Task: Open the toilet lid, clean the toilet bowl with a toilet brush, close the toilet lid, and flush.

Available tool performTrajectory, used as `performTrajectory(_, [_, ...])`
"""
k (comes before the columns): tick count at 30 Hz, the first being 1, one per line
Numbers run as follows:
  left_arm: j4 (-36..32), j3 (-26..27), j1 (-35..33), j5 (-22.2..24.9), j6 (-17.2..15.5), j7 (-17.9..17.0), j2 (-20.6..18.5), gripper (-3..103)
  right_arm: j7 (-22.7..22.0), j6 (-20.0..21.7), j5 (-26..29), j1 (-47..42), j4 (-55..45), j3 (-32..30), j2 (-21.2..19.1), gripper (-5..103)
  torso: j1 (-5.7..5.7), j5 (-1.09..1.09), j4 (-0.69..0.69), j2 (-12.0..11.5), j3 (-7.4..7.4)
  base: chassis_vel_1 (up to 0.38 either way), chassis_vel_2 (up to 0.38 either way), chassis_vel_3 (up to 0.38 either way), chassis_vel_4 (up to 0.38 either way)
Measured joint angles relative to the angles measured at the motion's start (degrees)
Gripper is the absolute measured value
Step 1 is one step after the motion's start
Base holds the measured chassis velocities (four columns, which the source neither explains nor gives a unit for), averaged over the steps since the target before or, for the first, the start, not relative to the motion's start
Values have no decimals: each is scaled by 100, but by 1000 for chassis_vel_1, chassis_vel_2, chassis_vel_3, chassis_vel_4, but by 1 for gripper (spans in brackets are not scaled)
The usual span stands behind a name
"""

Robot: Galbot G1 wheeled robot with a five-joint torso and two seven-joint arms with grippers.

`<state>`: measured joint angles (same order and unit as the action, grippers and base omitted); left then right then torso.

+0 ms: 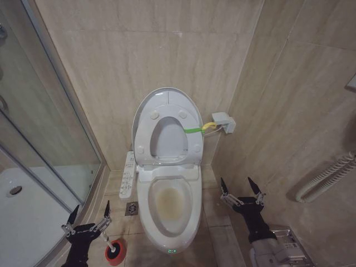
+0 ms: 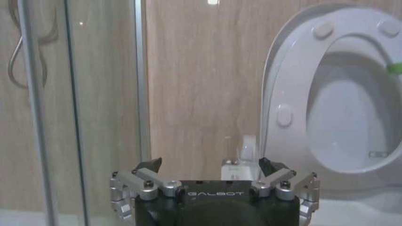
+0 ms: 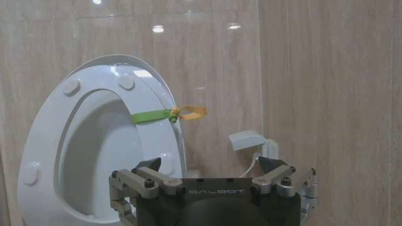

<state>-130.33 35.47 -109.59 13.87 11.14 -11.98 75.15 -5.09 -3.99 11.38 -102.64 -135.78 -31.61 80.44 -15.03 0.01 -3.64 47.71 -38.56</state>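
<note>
The toilet lid [image 1: 167, 99] stands raised against the back wall, with the ring seat [image 1: 144, 133] and its green band [image 1: 192, 130] up in front of it. Below lies the open toilet bowl [image 1: 169, 203], yellowish inside, with a green light at its front. The toilet brush [image 1: 113, 248] stands in its red holder cup [image 1: 115, 253] on the floor left of the bowl; only its white handle end shows. My left gripper [image 1: 89, 214] hangs open just left of and above the cup. My right gripper [image 1: 240, 188] is open, to the right of the bowl. The lid [image 2: 351, 122] [image 3: 100, 146] shows through the seat opening beyond each open gripper [image 2: 210, 165] [image 3: 210, 165].
A glass shower door [image 1: 50, 122] and white shower tray [image 1: 25, 219] close off the left. A control panel [image 1: 127, 175] hangs beside the bowl, above a floor drain [image 1: 132, 208]. A wall box [image 1: 223, 122] and a ribbed hose [image 1: 328, 175] are on the right.
</note>
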Motion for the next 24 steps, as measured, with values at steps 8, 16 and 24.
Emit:
performTrajectory(8, [-176, -47, -235, -284, 54, 217, 55, 100, -1, 0, 0, 0, 0, 0, 0, 100, 0, -1, 0, 0, 0, 0, 0, 0, 0])
performTrajectory(16, [-490, 241, -444, -502, 129, 195, 15, 100, 0, 0, 0, 0, 0, 0, 0, 100, 0, -1, 0, 0, 0, 0, 0, 0, 0])
performTrajectory(24, [-688, 9, -500, -366, 189, 64, 168, 100, 0, 0, 0, 0, 0, 0, 0, 100, 0, 0, -1, 0, 0, 0, 0, 0, 0])
